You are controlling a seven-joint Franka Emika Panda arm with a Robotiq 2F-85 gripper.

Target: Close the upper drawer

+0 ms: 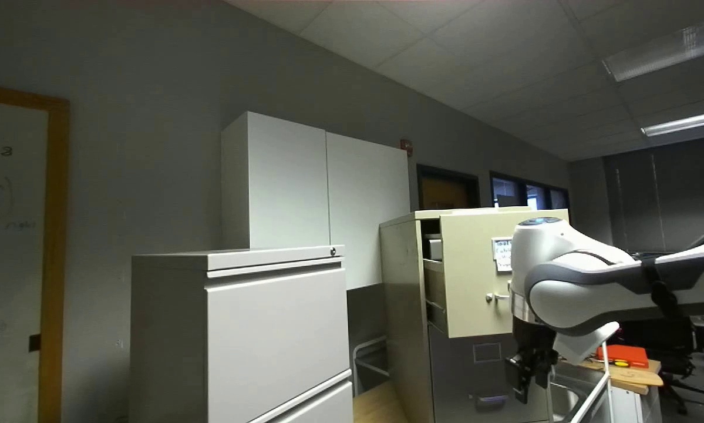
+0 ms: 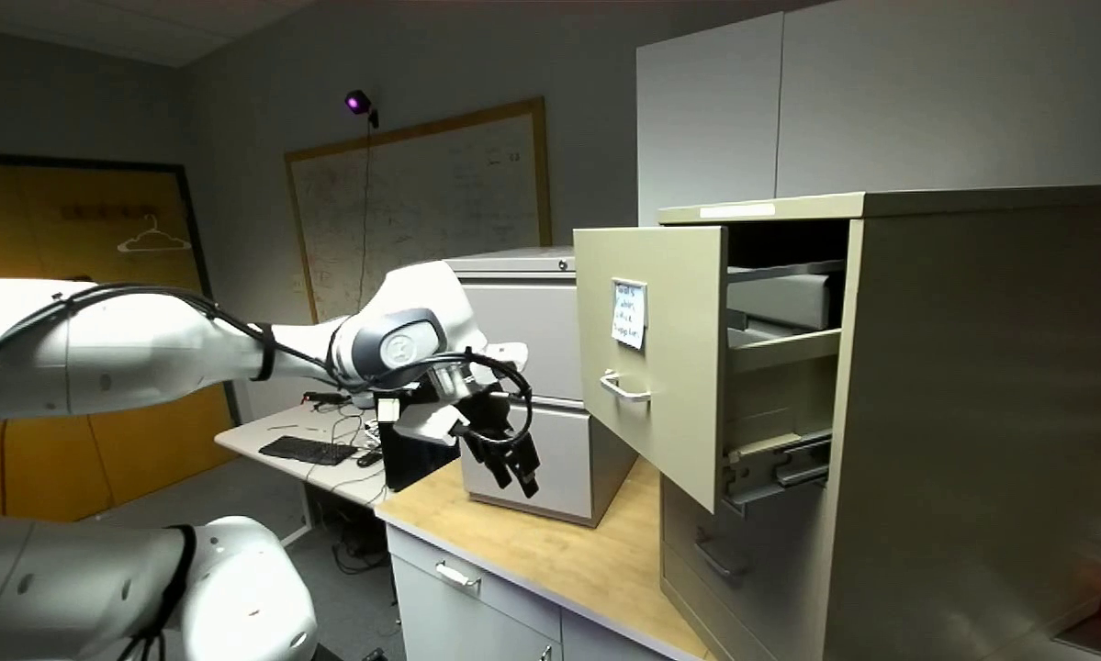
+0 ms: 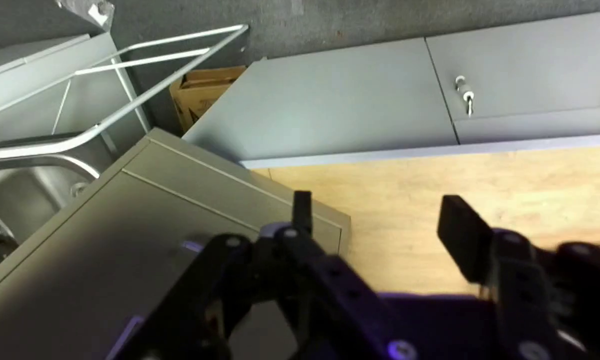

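Since the upper drawer (image 2: 674,358) stands pulled out of the beige filing cabinet (image 2: 972,413), I judge that a push is enough to close it. Its front looks like painted metal, so I expect it stiff, rather heavy with the grey box-like thing (image 2: 770,301) inside, and a little slippery; the slide rail (image 2: 800,464) should let it run straight. I would press on the bare panel close to the bar handle (image 2: 625,392) – or take this handle, if more control is needed – and spare the paper note (image 2: 629,312), which could crease. My end effector (image 3: 380,215) has its two fingers (image 3: 462,240) well apart, with nothing held. In both exterior views they hang apart from the drawer and lower than the handle, so I think they must first rise.
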